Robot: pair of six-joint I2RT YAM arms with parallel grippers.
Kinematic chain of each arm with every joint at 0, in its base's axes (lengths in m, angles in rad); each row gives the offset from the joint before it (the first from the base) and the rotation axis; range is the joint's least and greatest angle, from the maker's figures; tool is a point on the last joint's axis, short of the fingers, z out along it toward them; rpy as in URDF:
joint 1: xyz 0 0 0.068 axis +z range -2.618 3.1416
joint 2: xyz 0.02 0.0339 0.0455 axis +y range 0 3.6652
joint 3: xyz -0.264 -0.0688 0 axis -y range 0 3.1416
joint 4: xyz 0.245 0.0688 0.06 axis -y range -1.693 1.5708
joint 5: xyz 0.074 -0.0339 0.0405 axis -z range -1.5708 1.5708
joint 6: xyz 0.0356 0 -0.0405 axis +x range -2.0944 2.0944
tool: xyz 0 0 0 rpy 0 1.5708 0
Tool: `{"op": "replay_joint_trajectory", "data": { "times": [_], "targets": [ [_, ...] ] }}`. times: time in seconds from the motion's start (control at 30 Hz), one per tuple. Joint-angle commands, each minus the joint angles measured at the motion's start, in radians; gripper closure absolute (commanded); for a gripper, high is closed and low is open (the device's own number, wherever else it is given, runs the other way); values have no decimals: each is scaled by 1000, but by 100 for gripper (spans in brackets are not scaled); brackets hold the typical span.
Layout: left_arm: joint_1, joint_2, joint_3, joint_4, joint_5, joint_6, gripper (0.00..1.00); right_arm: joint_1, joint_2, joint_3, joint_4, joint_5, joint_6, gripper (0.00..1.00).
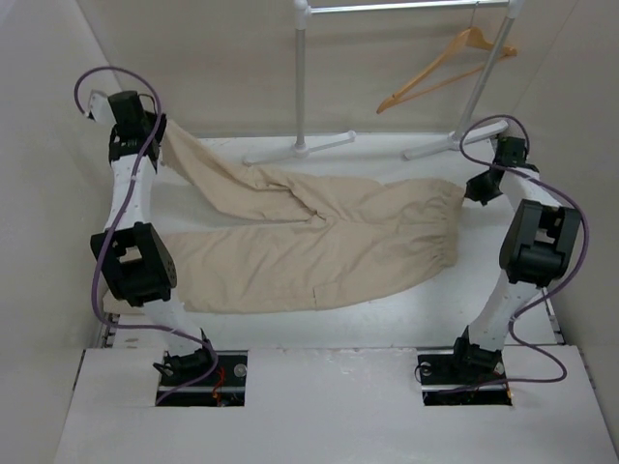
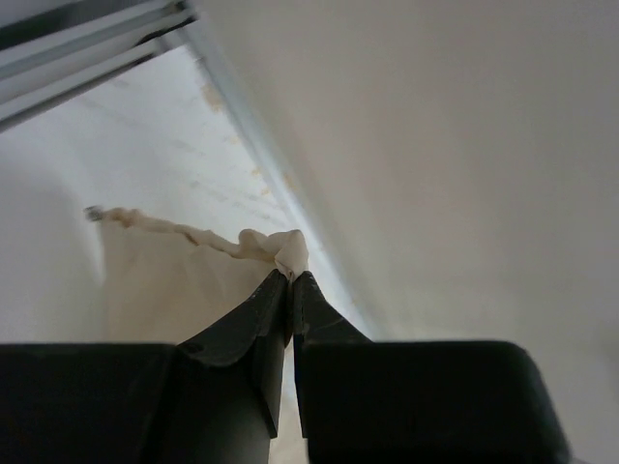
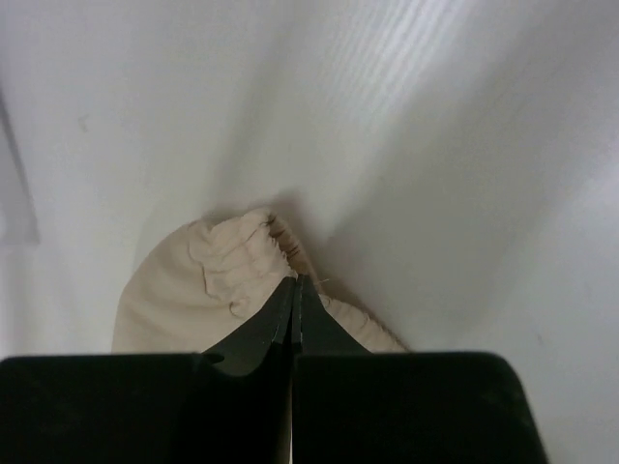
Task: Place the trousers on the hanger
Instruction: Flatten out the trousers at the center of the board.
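Note:
The beige trousers point(image 1: 319, 242) lie spread across the white table, waist to the right, legs to the left. My left gripper point(image 1: 160, 124) is shut on the hem of the far leg point(image 2: 280, 249) and holds it lifted at the far left. My right gripper point(image 1: 471, 188) is shut on the gathered waist point(image 3: 227, 266) at the right end. The orange-tan wooden hanger point(image 1: 440, 68) hangs by its hook from the white rack bar at the back right, apart from both grippers.
The white rack point(image 1: 302, 77) stands at the back, its feet point(image 1: 300, 150) on the table just beyond the trousers. White walls close in left, right and behind.

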Motion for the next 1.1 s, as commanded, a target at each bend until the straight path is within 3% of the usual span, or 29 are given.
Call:
{"op": "replay_joint_trajectory", "data": {
  "times": [0.0, 0.13, 0.27, 0.37, 0.47, 0.6, 0.67, 0.87, 1.07],
  "targets": [
    [-62, -12, 264, -6, 26, -9, 98, -56, -229, -99, 130, 3, 67, 100],
    [-71, -144, 252, 42, 20, -3, 98, -130, -367, -282, 156, 6, 123, 100],
    [51, -378, -130, 231, -38, 26, 95, -213, -444, -425, 190, -11, 159, 100],
    [131, -341, -384, 268, -93, 7, 95, -225, -459, -462, 210, -14, 180, 100],
    [165, -230, -459, 214, 28, -50, 98, -144, -342, -363, 198, -120, 79, 84],
    [151, -221, -493, 263, 6, -32, 97, -26, -177, -218, 118, -175, -27, 49],
    [161, -236, -489, 264, 28, -26, 97, -3, -124, -175, 103, -172, -37, 38],
    [167, -293, -497, 262, 49, -21, 97, 48, 31, 33, 0, -160, -49, 38],
    [158, -345, -489, 254, 55, -21, 97, 66, 20, 60, -54, 7, -43, 56]
  ]
}}
